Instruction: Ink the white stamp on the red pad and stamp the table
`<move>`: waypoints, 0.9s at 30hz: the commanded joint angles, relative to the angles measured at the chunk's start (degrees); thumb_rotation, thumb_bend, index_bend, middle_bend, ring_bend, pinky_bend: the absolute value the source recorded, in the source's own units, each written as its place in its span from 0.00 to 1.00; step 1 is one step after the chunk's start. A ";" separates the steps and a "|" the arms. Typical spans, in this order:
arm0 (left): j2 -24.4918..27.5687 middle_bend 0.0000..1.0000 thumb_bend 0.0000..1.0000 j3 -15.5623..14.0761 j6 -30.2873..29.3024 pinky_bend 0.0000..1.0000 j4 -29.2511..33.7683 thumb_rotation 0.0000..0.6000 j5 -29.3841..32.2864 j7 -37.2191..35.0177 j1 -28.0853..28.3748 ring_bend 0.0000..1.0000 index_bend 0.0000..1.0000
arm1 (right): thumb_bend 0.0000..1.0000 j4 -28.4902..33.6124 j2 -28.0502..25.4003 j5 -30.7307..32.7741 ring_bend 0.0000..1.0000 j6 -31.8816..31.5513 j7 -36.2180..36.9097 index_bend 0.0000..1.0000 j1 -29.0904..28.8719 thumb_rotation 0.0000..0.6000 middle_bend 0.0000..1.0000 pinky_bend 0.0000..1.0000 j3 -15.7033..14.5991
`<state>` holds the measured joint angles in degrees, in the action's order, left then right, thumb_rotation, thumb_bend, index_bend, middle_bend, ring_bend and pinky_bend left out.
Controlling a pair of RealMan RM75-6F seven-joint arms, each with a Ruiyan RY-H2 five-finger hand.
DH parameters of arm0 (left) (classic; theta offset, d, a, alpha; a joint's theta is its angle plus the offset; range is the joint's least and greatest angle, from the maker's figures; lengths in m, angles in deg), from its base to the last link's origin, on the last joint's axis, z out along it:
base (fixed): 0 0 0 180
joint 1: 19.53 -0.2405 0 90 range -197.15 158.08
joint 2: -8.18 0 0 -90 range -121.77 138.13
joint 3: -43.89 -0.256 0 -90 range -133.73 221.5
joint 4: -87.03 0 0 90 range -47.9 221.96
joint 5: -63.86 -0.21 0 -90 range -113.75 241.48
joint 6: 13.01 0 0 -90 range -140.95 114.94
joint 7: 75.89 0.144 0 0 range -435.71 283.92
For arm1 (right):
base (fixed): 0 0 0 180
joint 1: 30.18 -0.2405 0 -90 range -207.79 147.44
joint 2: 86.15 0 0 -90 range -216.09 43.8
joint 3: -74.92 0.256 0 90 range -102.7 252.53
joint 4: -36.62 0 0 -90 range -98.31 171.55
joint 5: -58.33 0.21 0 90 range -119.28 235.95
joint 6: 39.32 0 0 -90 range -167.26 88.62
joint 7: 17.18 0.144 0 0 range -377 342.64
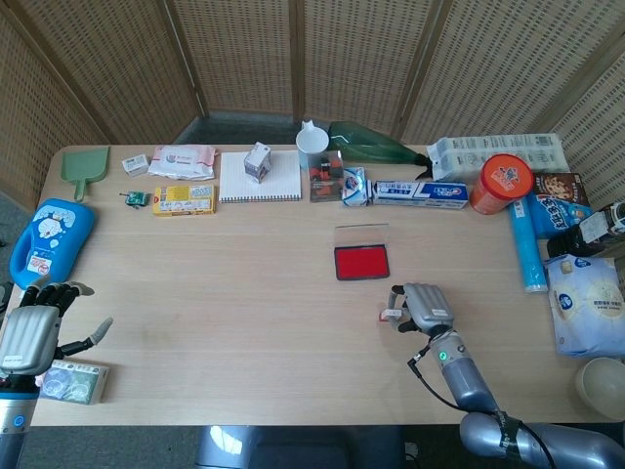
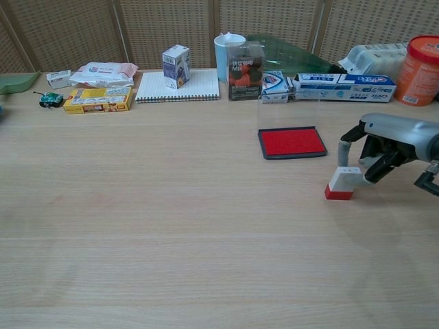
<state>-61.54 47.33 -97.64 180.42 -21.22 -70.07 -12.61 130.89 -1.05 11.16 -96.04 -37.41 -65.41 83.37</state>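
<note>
The right hand [image 2: 384,147] is pinching the upright stamp [image 2: 341,183] at its fingertips; the red pad [image 2: 292,142] is lying just beyond, leftward.

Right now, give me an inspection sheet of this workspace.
Surface: wooden table, no stamp mark seen.
Job's things: white stamp upright on the table; red pad lid open, beyond it.
Clutter: notebook, white cup, toothpaste box, orange canister along the far edge.
Hands: right hand has its fingers at the stamp's top and side; left hand open, empty.
Cables: a black one along the right arm.
Surroundings: wicker screen behind.
</note>
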 commanded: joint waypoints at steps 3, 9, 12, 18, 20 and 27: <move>-0.09 0.33 0.21 -0.05 0.17 0.12 -0.16 0.30 0.06 -0.01 0.08 0.28 0.33 | 0.40 -0.24 -0.10 0.21 1.00 0.27 -0.35 0.55 -0.20 1.00 1.00 1.00 -0.30; -0.19 0.33 0.21 0.01 0.27 0.12 -0.27 0.30 0.13 0.04 0.22 0.28 0.33 | 0.40 -0.59 -0.06 0.22 1.00 0.56 -0.54 0.55 -0.38 1.00 1.00 1.00 -0.67; -0.29 0.33 0.21 -0.04 0.44 0.12 -0.36 0.30 0.23 0.04 0.27 0.28 0.33 | 0.40 -1.02 0.07 0.40 1.00 0.86 -0.47 0.55 -0.49 1.00 1.00 1.00 -0.76; -0.42 0.33 0.21 -0.04 0.54 0.12 -0.55 0.30 0.39 0.05 0.32 0.28 0.33 | 0.40 -1.98 0.71 0.37 1.00 1.27 -0.43 0.57 -0.78 1.00 1.00 1.00 -0.95; -0.41 0.33 0.21 -0.03 0.57 0.12 -0.56 0.30 0.45 0.06 0.33 0.28 0.33 | 0.40 -2.13 0.81 0.27 1.00 1.27 -0.34 0.58 -0.83 1.00 1.00 1.00 -0.91; -0.46 0.33 0.21 -0.12 0.55 0.12 -0.71 0.30 0.49 -0.10 0.29 0.28 0.33 | 0.41 -1.55 0.20 -0.57 1.00 0.87 -0.16 0.63 -0.94 1.00 1.00 1.00 -0.62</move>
<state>-62.01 47.22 -97.09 179.71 -20.74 -70.16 -12.32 129.28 -0.79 10.66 -95.13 -37.59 -66.34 82.71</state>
